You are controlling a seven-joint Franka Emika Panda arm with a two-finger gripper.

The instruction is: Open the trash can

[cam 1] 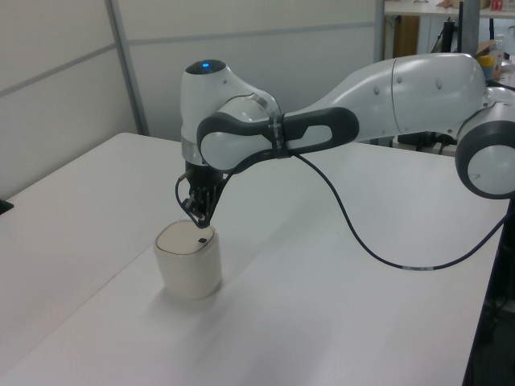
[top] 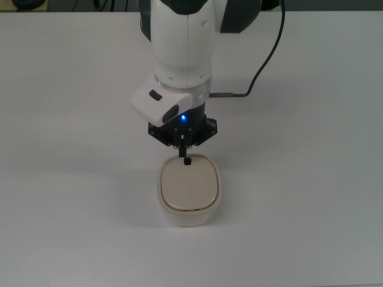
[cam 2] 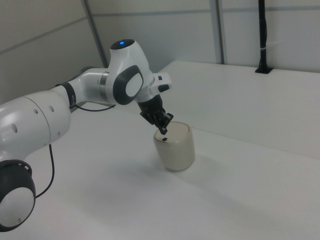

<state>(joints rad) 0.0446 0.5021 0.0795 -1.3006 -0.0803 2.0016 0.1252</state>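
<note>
Here the white table (top: 311,179) carries everything — the white arm (cam 1: 386,88) reaches in over its far edge in the top view, a black cable (cam 1: 362,233) trailing from it. The trash can (top: 190,191) stands near the middle, toward the near edge, its beige lid (top: 188,185) flat. The gripper (top: 184,153) hangs tilted, fingers pressed together, tips just above the black button (top: 187,161) by the lid's far edge — contact unclear

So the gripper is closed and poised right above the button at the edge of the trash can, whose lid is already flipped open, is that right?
Not quite: the lid is flat and shut on the trash can, as the top view shows. The rest holds: the gripper is closed, right above the button at the edge.
</note>
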